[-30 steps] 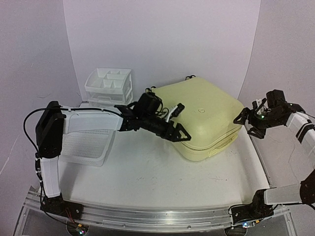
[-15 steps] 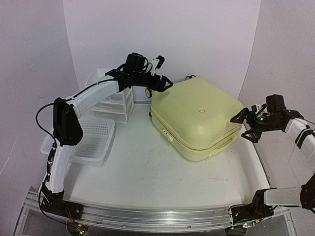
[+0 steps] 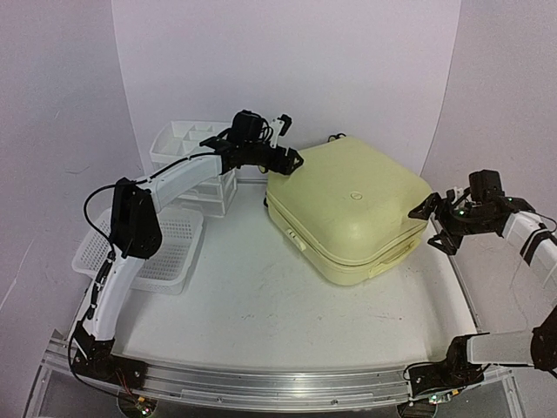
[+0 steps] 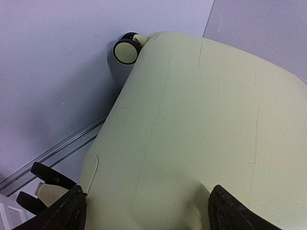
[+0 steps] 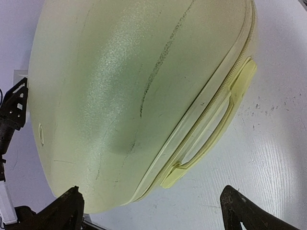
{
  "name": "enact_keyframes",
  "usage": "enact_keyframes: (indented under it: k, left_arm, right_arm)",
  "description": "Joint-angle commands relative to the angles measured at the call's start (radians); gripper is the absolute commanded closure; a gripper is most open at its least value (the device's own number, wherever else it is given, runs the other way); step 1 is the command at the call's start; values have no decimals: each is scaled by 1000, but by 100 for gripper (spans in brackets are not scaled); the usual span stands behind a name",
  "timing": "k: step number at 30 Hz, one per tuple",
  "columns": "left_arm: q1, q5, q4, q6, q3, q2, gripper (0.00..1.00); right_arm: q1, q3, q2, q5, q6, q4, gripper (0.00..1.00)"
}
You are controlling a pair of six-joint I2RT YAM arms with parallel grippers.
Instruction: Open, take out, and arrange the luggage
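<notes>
The pale yellow luggage [image 3: 348,205] lies flat and closed at the back right of the table, its zip seam and side handle [image 5: 225,120] facing front right. A black-and-cream wheel [image 4: 125,49] shows at its far corner. My left gripper [image 3: 291,161] is open and hovers over the luggage's back left corner, its fingers [image 4: 64,215] spread wide above the shell [image 4: 201,124]. My right gripper [image 3: 432,225] is open and empty beside the luggage's right corner, its fingers [image 5: 240,211] apart and just off the shell [image 5: 124,86].
A white plastic drawer unit [image 3: 193,161] stands at the back left, under my left arm. A white mesh basket [image 3: 148,252] lies in front of it. The table's metal rail [image 3: 261,387] runs along the near edge. The backdrop wall stands close behind the luggage.
My left arm swung up from the luggage's front left side to its back left corner, then dropped slightly nearer the shell. My right gripper moved a little down and stays open.
</notes>
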Motion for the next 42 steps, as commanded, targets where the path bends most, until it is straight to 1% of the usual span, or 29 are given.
enact_keyframes:
  k: [1,4,9,12,15,18,21,23,24,25,27,28,29,30,32,33,35,38,39,40,42]
  left_arm:
    - [-3,130,-11,-118,-101,-38,15]
    - [-21,205,-26,-192,-179,-59,18]
    - [-87,248,-31,-190,-356,-155,20]
    - [-133,280,-30,-209,-440,-228,20]
    - [-179,326,-30,-239,-508,-277,21]
    - [-234,346,-22,-266,-566,-322,21]
    - [-270,306,-22,-234,-605,-378,22]
    - [-264,284,-46,-191,-610,-421,22]
    - [-259,267,-77,-166,-600,-442,22]
    - [-252,248,-100,-137,-596,-463,22]
    - [-234,218,-112,-98,-620,-529,20]
    - [-222,215,-113,-85,-638,-555,19]
    - [-208,214,-114,-76,-654,-581,19]
    - [-190,212,-115,-68,-674,-607,18]
    - [-162,200,-114,-70,-721,-655,18]
    - [-150,196,-115,-74,-746,-677,18]
    - [-134,187,-111,-89,-799,-718,18]
    - [-131,187,-101,-107,-855,-764,18]
    - [-131,195,-97,-113,-870,-778,18]
    - [-131,201,-91,-119,-885,-790,19]
    - [-130,203,-79,-124,-916,-824,19]
  right_arm:
    - [-1,6,-16,42,11,41,2]
    - [-1,9,-22,50,4,35,2]
    - [-2,-9,-43,108,-15,20,2]
    - [-5,11,-13,88,-29,22,2]
    - [-8,74,49,76,-65,23,2]
    - [-16,144,118,63,-105,12,2]
    - [-28,177,154,63,-123,10,2]
    - [-26,203,167,7,-179,-5,2]
    - [-17,218,175,-21,-212,-20,2]
    - [12,246,183,-16,-269,-60,2]
    - [128,311,183,121,-379,-173,2]
    - [178,335,175,194,-407,-211,2]
    - [207,351,164,226,-421,-234,2]
    - [223,356,148,227,-422,-246,2]
    - [228,314,105,205,-376,-242,2]
    - [228,276,80,201,-326,-224,2]
    - [228,173,38,223,-173,-173,2]
    - [210,99,3,356,4,-155,7]
    - [198,71,-8,402,58,-153,11]
    - [185,46,-16,438,110,-145,18]
    - [176,0,-25,475,221,-117,39]
